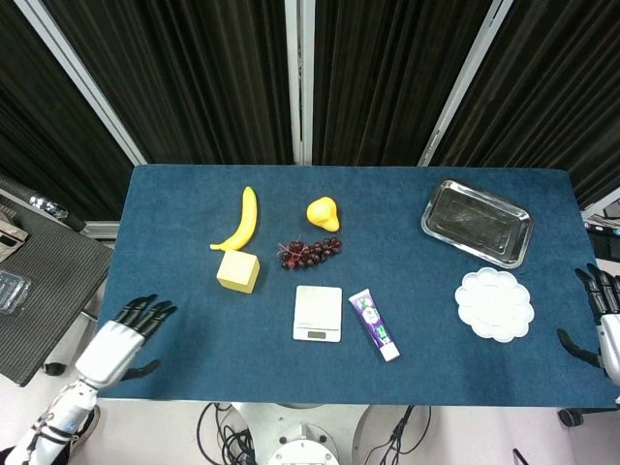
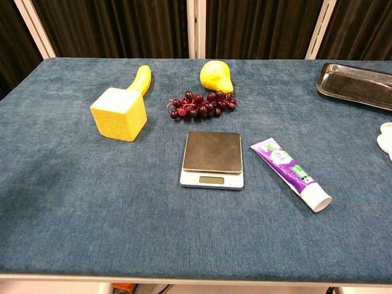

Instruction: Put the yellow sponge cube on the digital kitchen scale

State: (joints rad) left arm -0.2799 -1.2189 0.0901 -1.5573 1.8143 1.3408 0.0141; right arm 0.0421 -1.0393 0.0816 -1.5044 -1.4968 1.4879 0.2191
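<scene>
Your left hand (image 1: 124, 333) is moving empty, fingers spread, nearer the yellow sponge cube (image 1: 238, 270), which is lying ahead and to its right

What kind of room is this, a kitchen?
Probably a robot test room, not a kitchen. Black curtains hang behind a blue cloth table, a robot left hand moves in over its edge, and cables lie on the floor underneath.

One sponge cube (image 1: 238, 271), one scale (image 1: 318, 313), banana (image 1: 240, 221), grapes (image 1: 310, 253), tube (image 1: 374, 324), tray (image 1: 477, 222), perhaps a pear (image 1: 324, 213), white palette (image 1: 494, 304).
</scene>
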